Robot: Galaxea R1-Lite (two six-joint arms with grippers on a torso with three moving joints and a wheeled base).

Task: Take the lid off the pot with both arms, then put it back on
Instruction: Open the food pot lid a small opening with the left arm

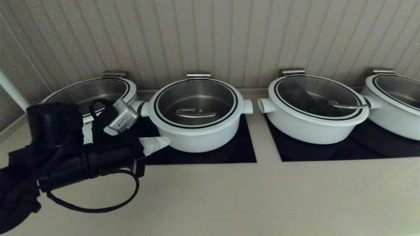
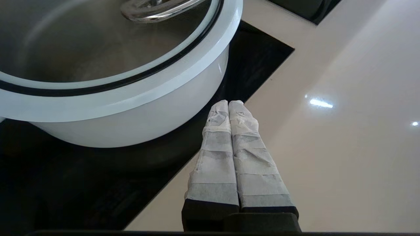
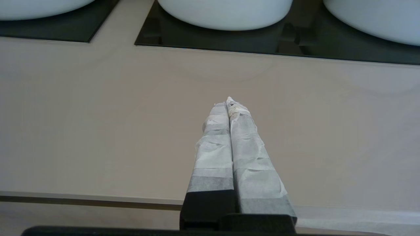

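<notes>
The pot (image 1: 197, 139) is white, second from the left, on a black panel. The glass lid (image 1: 197, 98) sits on it, with its steel hook handle (image 1: 196, 114) towards the front. My left gripper (image 1: 165, 141) is shut and empty, low beside the pot's front left wall, over the panel's edge. In the left wrist view the gripper (image 2: 228, 103) points past the pot's wall (image 2: 131, 121), below the lid (image 2: 82, 49) and handle (image 2: 157, 8). My right gripper (image 3: 228, 102) is shut and empty over the bare counter near its front edge, out of the head view.
Wider white pots stand at the far left (image 1: 95, 90), at the right (image 1: 315, 127) and at the far right (image 1: 393, 121). Black panels (image 1: 236, 154) lie under them. The beige counter (image 1: 246, 196) stretches in front. A panelled wall rises behind.
</notes>
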